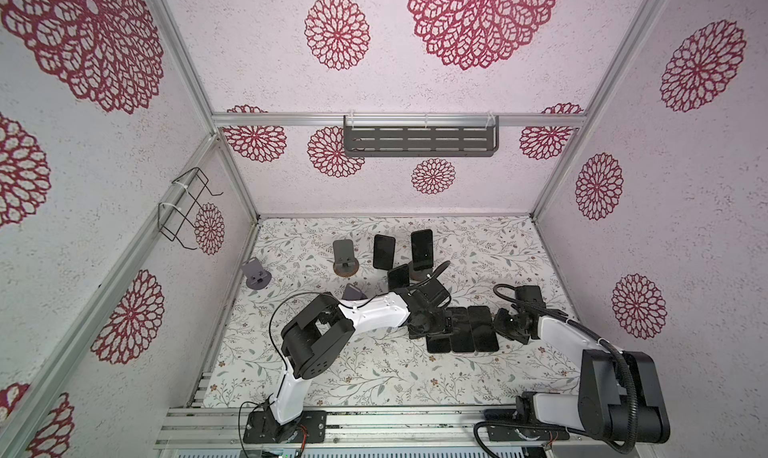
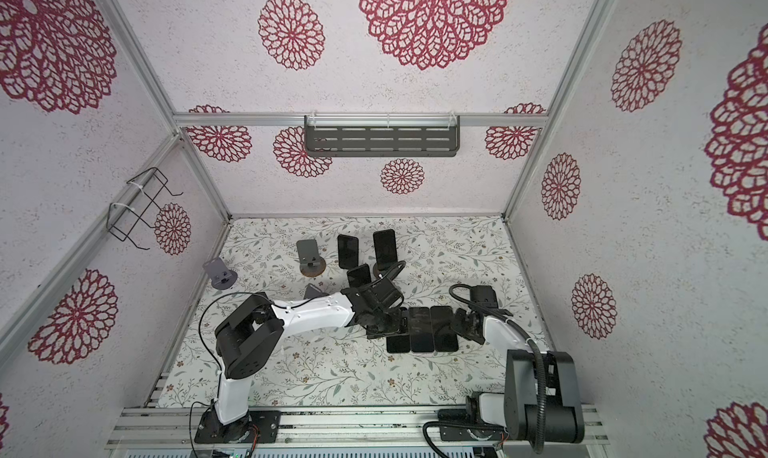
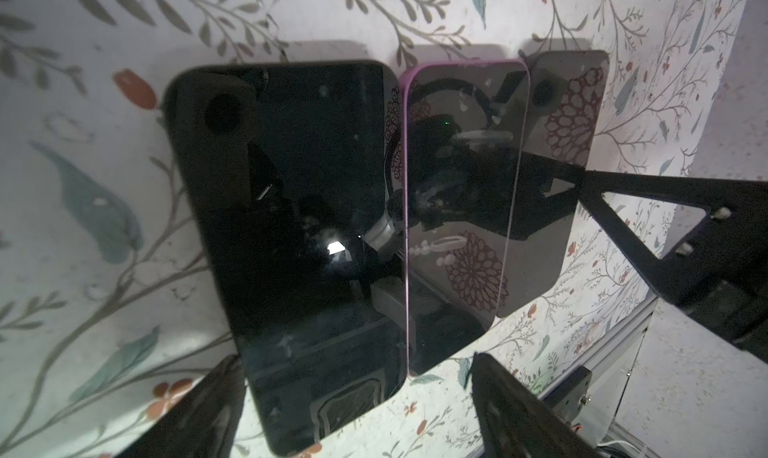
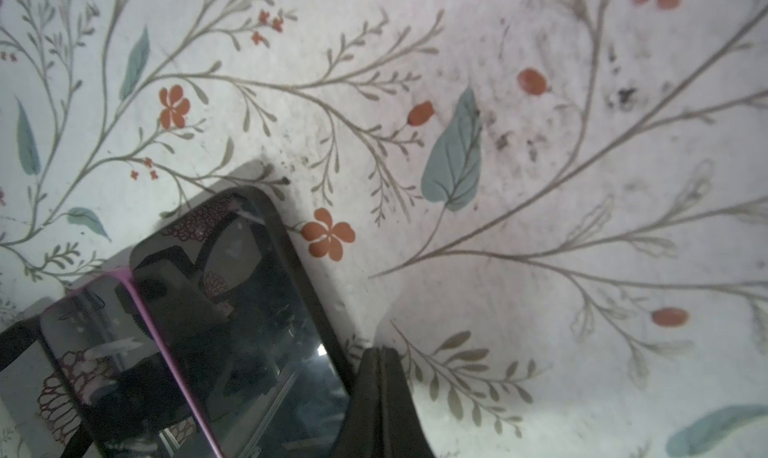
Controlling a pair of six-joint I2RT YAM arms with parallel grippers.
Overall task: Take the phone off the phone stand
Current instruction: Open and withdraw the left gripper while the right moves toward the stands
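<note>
Three dark phones still lean on stands at the back: one (image 1: 383, 251), a taller one (image 1: 422, 250) and a lower one (image 1: 398, 277) just behind my left arm. Three more phones lie flat side by side mid-table (image 1: 462, 329). My left gripper (image 3: 357, 393) hangs open over the near end of the leftmost flat phone (image 3: 291, 227), its fingers (image 3: 519, 410) apart and not touching it. A purple-edged phone (image 3: 457, 210) lies beside it. My right gripper (image 4: 380, 393) is shut and empty, right against the edge of the outer dark-cased phone (image 4: 249, 310).
Empty grey stands stand at the back left (image 1: 344, 256), near the left wall (image 1: 255, 273) and behind my left forearm (image 1: 353, 291). A wire rack (image 1: 183, 208) hangs on the left wall and a slotted shelf (image 1: 419, 140) on the back wall.
</note>
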